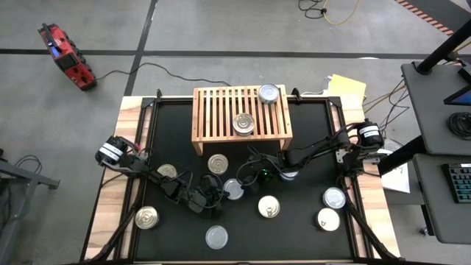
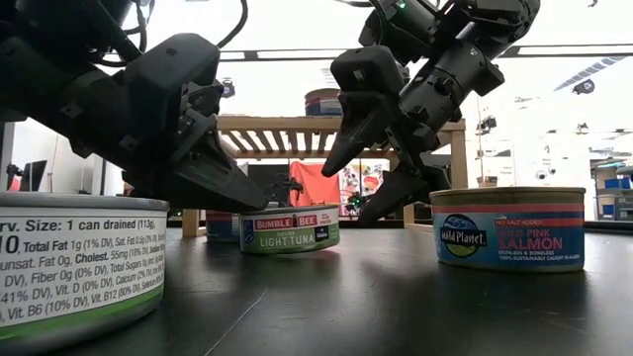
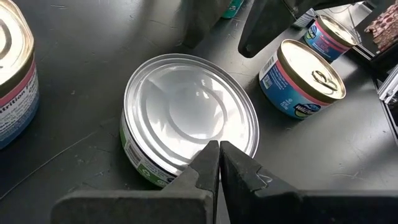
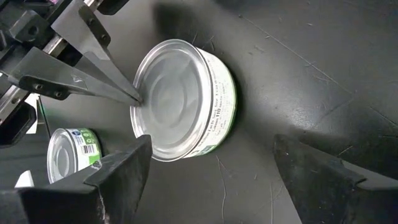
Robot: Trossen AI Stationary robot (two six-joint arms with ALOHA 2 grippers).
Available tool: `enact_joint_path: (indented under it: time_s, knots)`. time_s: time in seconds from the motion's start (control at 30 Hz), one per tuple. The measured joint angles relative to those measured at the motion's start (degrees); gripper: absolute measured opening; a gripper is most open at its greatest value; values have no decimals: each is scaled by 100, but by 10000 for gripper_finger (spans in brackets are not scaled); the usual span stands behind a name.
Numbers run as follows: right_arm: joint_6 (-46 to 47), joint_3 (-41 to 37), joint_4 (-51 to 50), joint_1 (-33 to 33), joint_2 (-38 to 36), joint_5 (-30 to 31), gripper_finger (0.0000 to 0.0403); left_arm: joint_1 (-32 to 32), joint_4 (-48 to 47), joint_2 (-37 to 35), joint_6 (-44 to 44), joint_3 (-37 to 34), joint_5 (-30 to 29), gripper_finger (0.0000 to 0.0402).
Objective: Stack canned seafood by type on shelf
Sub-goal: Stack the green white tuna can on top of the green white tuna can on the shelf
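Nearest the overhead camera, I see the two dark arms crossing over the black-matted bench [image 1: 309,125]. My left tool [image 1: 219,197] sits low at centre, clenched, just beside a short round silver-lidded tuna tin [image 1: 233,189]. My right tool [image 1: 254,177] hangs just past that tin with its jaws spread wide, gripping nothing. On the low light-wood slatted shelf [image 1: 213,110] stand two tins: one at mid-front [image 1: 243,124], one at the back right corner [image 1: 268,93]. Other tins lie scattered on the mat around the arms.

From bench level, a white-labelled tin [image 2: 69,262] fills the near left corner. The Bumble Bee light tuna tin [image 2: 289,229] rests on the mat between both tools; a pink salmon tin [image 2: 507,229] stands to the right.

Through the left wrist, the pinched fingers [image 3: 205,174] touch the tuna tin's [image 3: 186,112] rim.

Through the right wrist, the parted fingers [image 4: 118,168] flank that tin [image 4: 180,99] without touching it.
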Motion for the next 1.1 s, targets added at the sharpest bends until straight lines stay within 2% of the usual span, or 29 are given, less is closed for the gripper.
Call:
enact_joint_path:
  time_s: [0.47, 0.73, 1.1]
  knots:
    - [0, 0, 1, -44, 0, 0, 330, -61, 27, 43, -130, -60, -250, 0]
    - [-3, 0, 8, -52, 0, -2, 336, -111, 1134, 569, -335, -83, -276, 0]
    - [-13, 0, -2, -52, 0, -5, 336, -134, 1239, 664, -469, -88, -234, 0]
